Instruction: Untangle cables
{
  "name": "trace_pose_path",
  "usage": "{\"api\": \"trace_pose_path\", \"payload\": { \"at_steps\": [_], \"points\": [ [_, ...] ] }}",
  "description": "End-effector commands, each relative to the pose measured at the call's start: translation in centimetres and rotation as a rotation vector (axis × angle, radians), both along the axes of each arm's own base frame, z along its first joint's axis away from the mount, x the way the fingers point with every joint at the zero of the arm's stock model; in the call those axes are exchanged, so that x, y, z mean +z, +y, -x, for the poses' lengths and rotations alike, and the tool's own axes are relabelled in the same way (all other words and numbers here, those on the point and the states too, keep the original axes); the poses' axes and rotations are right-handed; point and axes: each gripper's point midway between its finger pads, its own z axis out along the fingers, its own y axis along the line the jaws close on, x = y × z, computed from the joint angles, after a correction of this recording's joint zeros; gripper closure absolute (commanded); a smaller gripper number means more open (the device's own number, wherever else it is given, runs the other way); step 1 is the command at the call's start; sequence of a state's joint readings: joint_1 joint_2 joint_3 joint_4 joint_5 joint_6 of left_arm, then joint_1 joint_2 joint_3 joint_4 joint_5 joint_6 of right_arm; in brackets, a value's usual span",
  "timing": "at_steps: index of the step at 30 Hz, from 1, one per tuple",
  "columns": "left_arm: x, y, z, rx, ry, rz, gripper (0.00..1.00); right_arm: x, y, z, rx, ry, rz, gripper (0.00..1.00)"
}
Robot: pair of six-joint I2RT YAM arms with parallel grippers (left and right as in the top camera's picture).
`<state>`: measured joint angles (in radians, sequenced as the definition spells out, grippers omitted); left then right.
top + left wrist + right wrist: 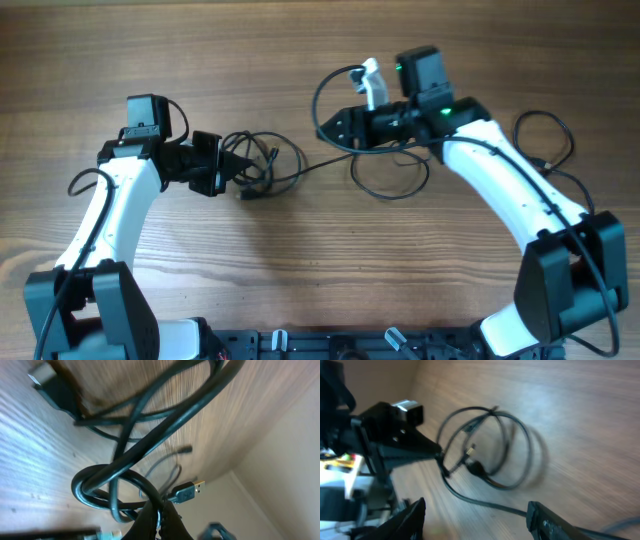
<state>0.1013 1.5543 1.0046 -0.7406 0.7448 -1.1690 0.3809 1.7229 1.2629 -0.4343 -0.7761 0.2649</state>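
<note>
Black cables [265,160] lie looped mid-frame on the wooden counter [300,270]. Left end effector [238,168] is clamped on their knot. Right end effector [322,128], just right of centre, has its fingers apart.

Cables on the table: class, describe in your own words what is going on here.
Two robot arms are working on tangled black cables lying on a wooden table. The left gripper has its fingers shut on them. The right gripper is nearby with fingers open, holding nothing; one strand trails toward it.
</note>
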Motion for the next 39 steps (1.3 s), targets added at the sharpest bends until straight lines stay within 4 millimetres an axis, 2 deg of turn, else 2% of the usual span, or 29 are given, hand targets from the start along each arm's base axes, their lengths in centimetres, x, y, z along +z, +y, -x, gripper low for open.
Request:
{"api": "trace_pose_path", "payload": {
  "at_steps": [1, 2, 6, 10, 14, 15, 18, 19, 25, 27, 29, 31, 32, 36, 39],
  "points": [
    [1.8, -1.6, 0.6, -0.022, 0.019, 0.149, 0.96, -1.9, 3.3, 1.1, -0.031, 0.114, -0.002, 0.32],
    [1.8, -1.6, 0.8, -0.023, 0.028, 0.149, 0.96, -2.2, 4.1, 1.6, -0.024, 0.126, 0.003, 0.32],
    [1.6, -1.7, 1.3, -0.049, 0.027, 0.143, 0.96, -5.6, 5.5, 2.2, -0.135, 0.216, 0.107, 0.32],
    [1.6, -1.9, 1.3, -0.079, 0.003, 0.135, 0.96, -7.0, 7.5, 3.1, -0.109, 0.235, 0.105, 0.31],
    [1.8, -3.3, 1.3, -0.126, -0.026, 0.130, 0.96, -7.9, 7.9, 3.4, -0.114, 0.266, 0.114, 0.44],
    [1.8, -3.6, 1.1, -0.140, -0.042, 0.126, 0.96, -8.1, 7.9, 3.4, -0.115, 0.270, 0.116, 0.50],
    [1.7, -4.2, 0.6, -0.167, -0.085, 0.096, 0.96, -8.3, 7.9, 3.4, -0.115, 0.275, 0.119, 0.80],
    [1.4, -4.2, 0.4, -0.167, -0.092, 0.070, 0.96, -8.3, 7.9, 3.4, -0.115, 0.274, 0.119, 0.84],
    [0.9, -3.9, -0.4, -0.165, -0.127, 0.001, 0.96, -8.3, 7.9, 3.3, -0.117, 0.274, 0.119, 0.85],
    [0.9, -3.9, -0.5, -0.165, -0.131, 0.001, 0.96, -8.3, 7.9, 3.3, -0.117, 0.273, 0.119, 0.96],
    [0.9, -3.9, -0.5, -0.168, -0.133, 0.000, 0.96, -8.4, 7.7, 3.0, -0.130, 0.262, 0.127, 0.96],
    [1.0, -3.8, -0.7, -0.213, -0.192, -0.023, 0.82, -8.6, 7.5, 2.6, -0.151, 0.245, 0.141, 0.96],
    [1.0, -3.8, -0.9, -0.246, -0.233, -0.037, 0.72, -8.5, 7.5, 2.5, -0.154, 0.239, 0.139, 0.96],
    [1.2, -3.8, -1.2, -0.352, -0.353, -0.081, 0.53, -8.5, 7.5, 2.3, -0.157, 0.236, 0.135, 0.96],
    [1.9, -3.4, -1.5, -0.373, -0.414, -0.099, 0.52, -8.5, 7.5, 2.3, -0.157, 0.235, 0.135, 0.96]
  ]
}}
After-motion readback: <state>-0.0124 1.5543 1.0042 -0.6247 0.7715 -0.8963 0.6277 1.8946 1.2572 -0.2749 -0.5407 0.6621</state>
